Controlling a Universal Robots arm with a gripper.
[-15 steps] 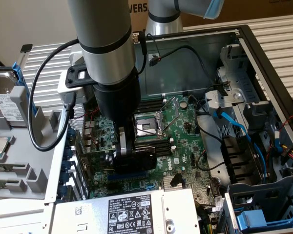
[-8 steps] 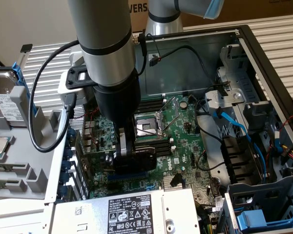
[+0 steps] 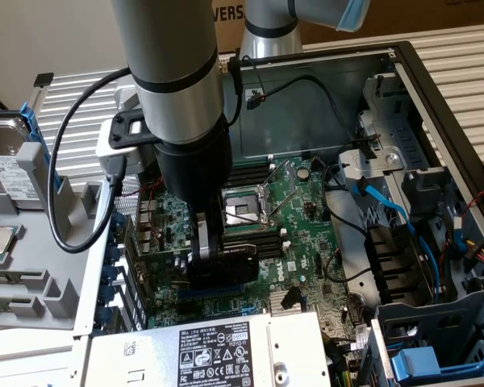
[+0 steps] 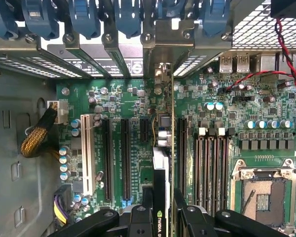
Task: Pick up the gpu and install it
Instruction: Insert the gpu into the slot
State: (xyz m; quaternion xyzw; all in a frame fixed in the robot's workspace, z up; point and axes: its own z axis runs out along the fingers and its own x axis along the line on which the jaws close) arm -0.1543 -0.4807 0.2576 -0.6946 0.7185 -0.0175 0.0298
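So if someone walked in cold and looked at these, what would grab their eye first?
Probably the big robot arm reaching down into the open computer case, its gripper holding the gpu edge-on above the green motherboard. After that, the bare processor socket near the board's middle, and the blue cable looping on the exterior view's right.

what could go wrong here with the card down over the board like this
1. The pincer holds the gpu on edge over the motherboard; if it sits a little off the slot, pushing down could jam the card.
2. The bracket must pass the rear case openings and may catch there.
3. The red-black wires and capacitors lie close by and could be knocked.
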